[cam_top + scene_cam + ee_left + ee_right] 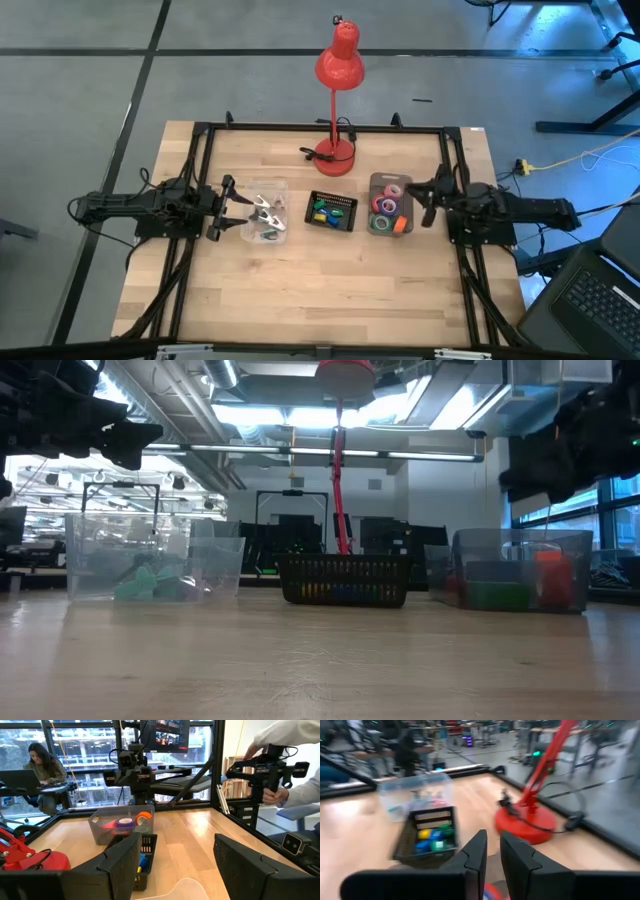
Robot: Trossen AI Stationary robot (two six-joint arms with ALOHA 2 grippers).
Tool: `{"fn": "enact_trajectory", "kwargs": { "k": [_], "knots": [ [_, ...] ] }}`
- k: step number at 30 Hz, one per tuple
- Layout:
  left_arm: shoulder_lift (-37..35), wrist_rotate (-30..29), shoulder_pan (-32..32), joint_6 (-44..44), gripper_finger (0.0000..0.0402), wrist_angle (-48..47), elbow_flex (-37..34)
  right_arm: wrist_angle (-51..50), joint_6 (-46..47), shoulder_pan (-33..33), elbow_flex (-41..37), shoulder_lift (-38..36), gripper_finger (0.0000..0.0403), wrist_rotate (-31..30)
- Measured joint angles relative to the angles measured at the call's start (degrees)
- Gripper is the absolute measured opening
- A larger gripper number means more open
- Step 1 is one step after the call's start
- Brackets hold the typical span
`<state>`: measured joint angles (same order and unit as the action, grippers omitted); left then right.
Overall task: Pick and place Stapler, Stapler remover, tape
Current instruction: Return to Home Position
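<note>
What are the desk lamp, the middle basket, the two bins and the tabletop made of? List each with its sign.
Desk lamp: glossy red, probably painted metal; its shade shines.
Black basket: likely plastic, with slotted mesh walls.
Left clear bin and right clear bin: see-through plastic; contents show through.
Tabletop: pale wood in joined strips, grain visible, somewhat glossy.

The wooden table [330,290] carries two clear bins [264,211] [390,204], a black basket [332,211] and a red lamp [336,150].
</note>
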<state>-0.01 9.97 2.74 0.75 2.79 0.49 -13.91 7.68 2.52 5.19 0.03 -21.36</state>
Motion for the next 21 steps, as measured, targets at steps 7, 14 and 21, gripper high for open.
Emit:
{"fn": "enact_trajectory", "kwargs": {
  "k": [7, 14, 21],
  "knots": [
    [0.0, 0.0, 0.0, 0.0, 0.024, 0.0, 0.0, 0.0, -7.4, -7.4, 0.0, 0.2, 0.0055, 0.0],
    [0.0, 0.0, 0.0, 0.0, 0.024, 0.0, 0.0, -0.1, -8.2, -8.0, 0.0, 0.2, 0.0055, 0.0],
    [0.0, 0.0, 0.0, 0.0, 0.024, 0.0, 0.0, -0.1, -8.1, -8.0, 0.0, 0.2, 0.0055, 0.0]
  ]
}}
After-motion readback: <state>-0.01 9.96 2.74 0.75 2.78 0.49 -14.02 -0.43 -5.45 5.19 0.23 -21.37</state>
